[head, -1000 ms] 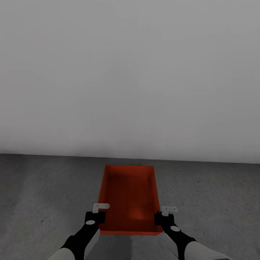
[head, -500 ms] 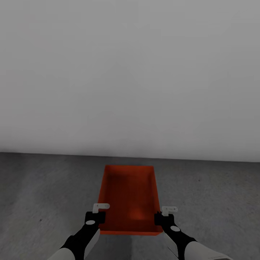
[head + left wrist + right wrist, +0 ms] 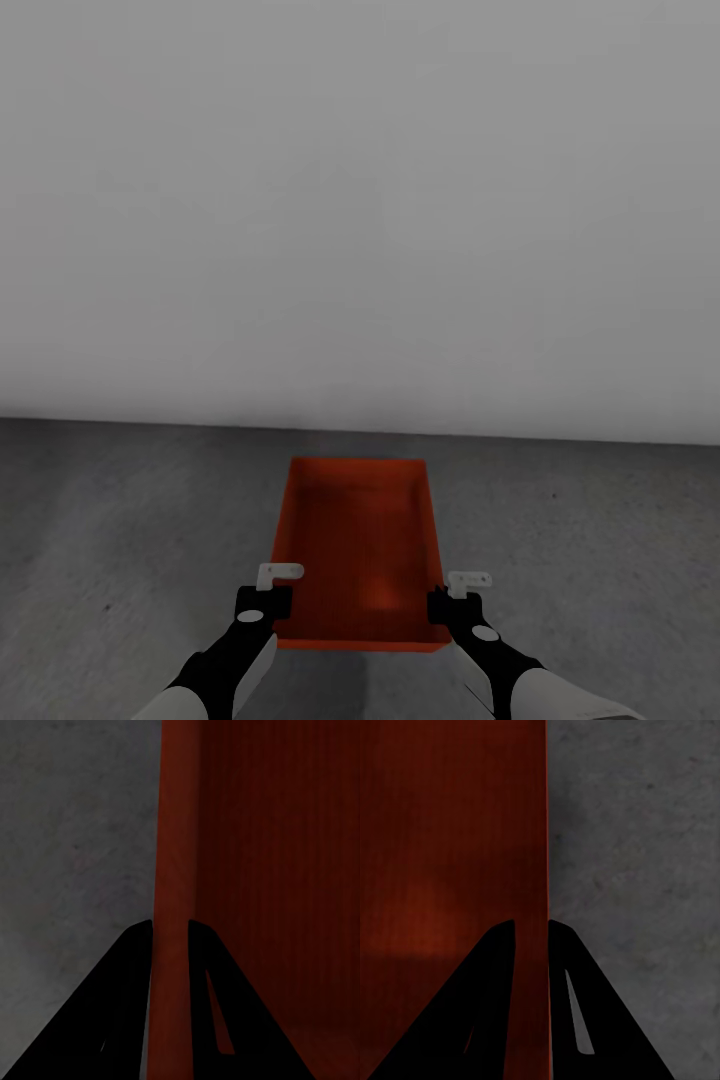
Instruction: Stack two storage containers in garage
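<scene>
Plain white-grey wall (image 3: 360, 200) fills the upper part of the head view, meeting the dark grey concrete floor (image 3: 130, 520) along a straight line. This is the garage.

One red-orange storage container (image 3: 360, 540) sits low and centred in front of the robot, short of the wall, long axis pointing away toward it. Open top, inside bare, thin walls. It is gripped at both near corners; whether its base touches the floor or hangs just above it I cannot tell.

Left gripper (image 3: 262, 598), black with a white bracket above, sits at the near left corner. In the left wrist view its two black fingers (image 3: 127, 1005) straddle the container's left side wall (image 3: 171, 907), one outside over the concrete (image 3: 75, 832), one inside over the red bottom (image 3: 277, 870). Jaws narrow, clamped on that thin wall.

Right gripper (image 3: 452, 606) mirrors it at the near right corner. The right wrist view shows its fingers (image 3: 577, 1005) either side of the right side wall edge (image 3: 545, 832), red interior (image 3: 442, 855) on one side, grey floor (image 3: 637, 855) on the other. Jaws narrow, pinching the wall.
</scene>
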Motion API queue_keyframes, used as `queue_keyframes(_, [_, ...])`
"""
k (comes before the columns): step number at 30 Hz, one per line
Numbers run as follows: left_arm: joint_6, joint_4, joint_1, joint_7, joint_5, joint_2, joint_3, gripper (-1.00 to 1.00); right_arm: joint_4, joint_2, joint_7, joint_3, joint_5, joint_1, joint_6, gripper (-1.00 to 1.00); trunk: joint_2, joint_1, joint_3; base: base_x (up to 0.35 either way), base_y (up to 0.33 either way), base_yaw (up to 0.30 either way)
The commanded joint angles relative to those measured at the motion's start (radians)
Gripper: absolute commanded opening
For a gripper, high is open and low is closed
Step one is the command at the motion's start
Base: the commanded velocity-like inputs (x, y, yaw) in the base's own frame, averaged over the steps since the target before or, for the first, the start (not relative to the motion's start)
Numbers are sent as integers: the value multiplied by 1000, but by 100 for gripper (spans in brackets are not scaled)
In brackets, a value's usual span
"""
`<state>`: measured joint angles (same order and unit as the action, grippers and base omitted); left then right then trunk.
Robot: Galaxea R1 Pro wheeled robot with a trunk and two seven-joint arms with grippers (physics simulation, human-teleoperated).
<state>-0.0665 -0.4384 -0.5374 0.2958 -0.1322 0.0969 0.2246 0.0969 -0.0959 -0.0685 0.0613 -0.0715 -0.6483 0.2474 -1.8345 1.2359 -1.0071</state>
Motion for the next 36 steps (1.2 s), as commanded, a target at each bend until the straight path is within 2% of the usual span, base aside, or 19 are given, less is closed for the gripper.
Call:
queue_keyframes(1, [-7, 0, -1, 14, -101, -2, -22, -100, 3, 7, 1, -8, -4, -1, 12, -100, -8, 4, -4, 0, 0, 0])
queue_keyframes(33, [-7, -2, -1, 14, -101, -2, -22, -100, 3, 7, 1, -8, -3, -1, 12, -100, -232, 126, -104, 0, 0, 0])
queue_keyframes(36, [-7, -2, -1, 14, -101, -2, -22, -100, 3, 7, 2, -8, -3, -1, 12, -100, -232, 126, -104, 0, 0, 0])
